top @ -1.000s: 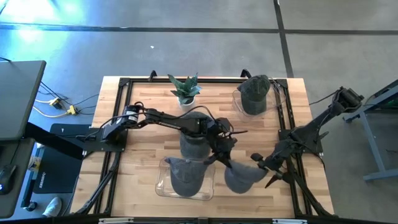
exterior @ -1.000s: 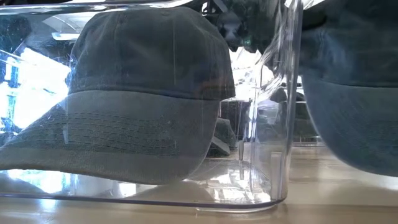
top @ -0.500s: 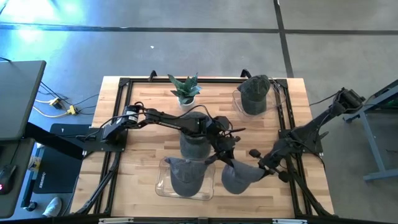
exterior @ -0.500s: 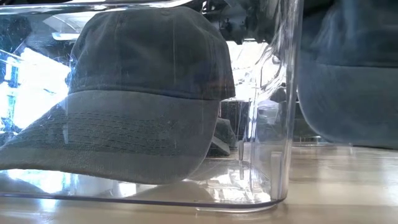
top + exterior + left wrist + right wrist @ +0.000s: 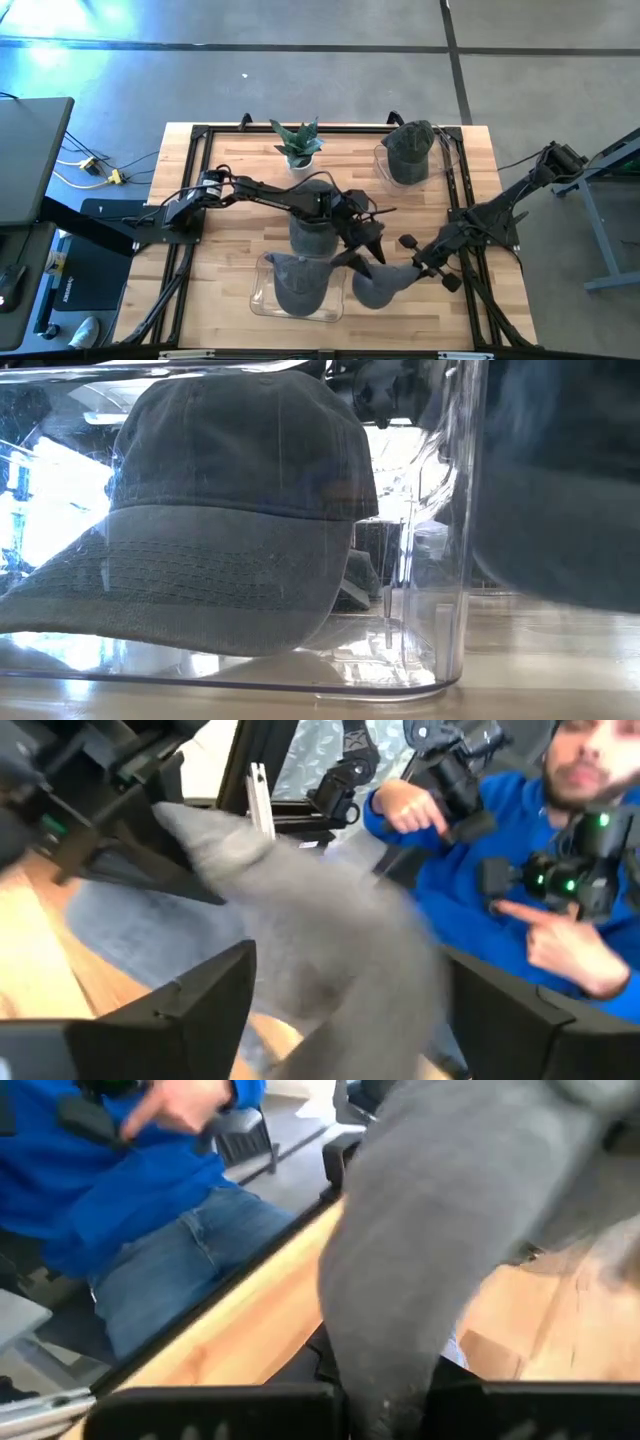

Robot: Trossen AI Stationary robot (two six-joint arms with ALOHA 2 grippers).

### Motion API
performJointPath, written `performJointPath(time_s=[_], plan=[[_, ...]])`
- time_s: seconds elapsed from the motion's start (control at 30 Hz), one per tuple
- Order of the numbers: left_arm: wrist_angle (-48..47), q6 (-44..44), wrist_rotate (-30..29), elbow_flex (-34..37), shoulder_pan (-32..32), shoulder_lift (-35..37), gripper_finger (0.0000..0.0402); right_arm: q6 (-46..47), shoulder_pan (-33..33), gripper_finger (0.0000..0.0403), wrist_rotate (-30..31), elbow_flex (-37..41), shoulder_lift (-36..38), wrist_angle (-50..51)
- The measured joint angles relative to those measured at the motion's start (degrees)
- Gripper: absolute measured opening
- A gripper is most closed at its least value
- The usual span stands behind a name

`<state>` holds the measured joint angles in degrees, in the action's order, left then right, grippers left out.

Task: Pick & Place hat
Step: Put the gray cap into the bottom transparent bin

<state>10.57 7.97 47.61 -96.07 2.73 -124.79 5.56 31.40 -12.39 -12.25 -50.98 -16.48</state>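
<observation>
A grey hat (image 5: 383, 285) hangs near the table's front edge, right of a clear tray (image 5: 262, 300) that holds a second grey hat (image 5: 295, 283). My right gripper (image 5: 416, 266) is shut on the first hat's right side. My left gripper (image 5: 362, 248) stands open just behind that hat; in the left wrist view its fingers (image 5: 205, 1000) flank the blurred hat (image 5: 330, 930), and I cannot tell whether they touch it. In the low view this hat (image 5: 560, 490) fills the right side beyond the tray's wall. My right gripper pinches a fold of the hat's cloth (image 5: 385, 1405) between its two fingers, at the hat's right edge. It comes from the table's right side, slanting down. The hat hangs out to the left of the fingers; in the low view its lower edge (image 5: 560, 598) seems just above the table.
A third hat (image 5: 310, 228) sits mid-table under my left arm. A fourth hat (image 5: 408, 150) rests in a clear holder at the far right, with a potted plant (image 5: 297, 143) at the far middle. A person in blue (image 5: 480, 880) sits beyond the front edge.
My left gripper has opened and let go of the hat. My right gripper has moved toward the table's left and shut on the hat's right side. The hat has shifted a little toward the left, closer to the tray.
</observation>
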Motion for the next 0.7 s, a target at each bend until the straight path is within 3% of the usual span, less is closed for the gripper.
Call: performJointPath(time_s=[0.2,0.43,0.7], plan=[[-0.1,7.6,-0.4,0.0,-0.2,0.0,0.0298,-0.5,0.0,0.0004,8.6,0.0,0.0,4.3],[-4.2,7.5,-12.3,0.0,-0.1,0.0,0.0298,-1.1,0.0,0.0006,9.0,0.0,0.2,3.6],[-4.9,11.0,-9.2,0.0,1.2,0.0,0.0298,-3.1,0.1,0.0008,9.0,0.0,2.1,3.2]])
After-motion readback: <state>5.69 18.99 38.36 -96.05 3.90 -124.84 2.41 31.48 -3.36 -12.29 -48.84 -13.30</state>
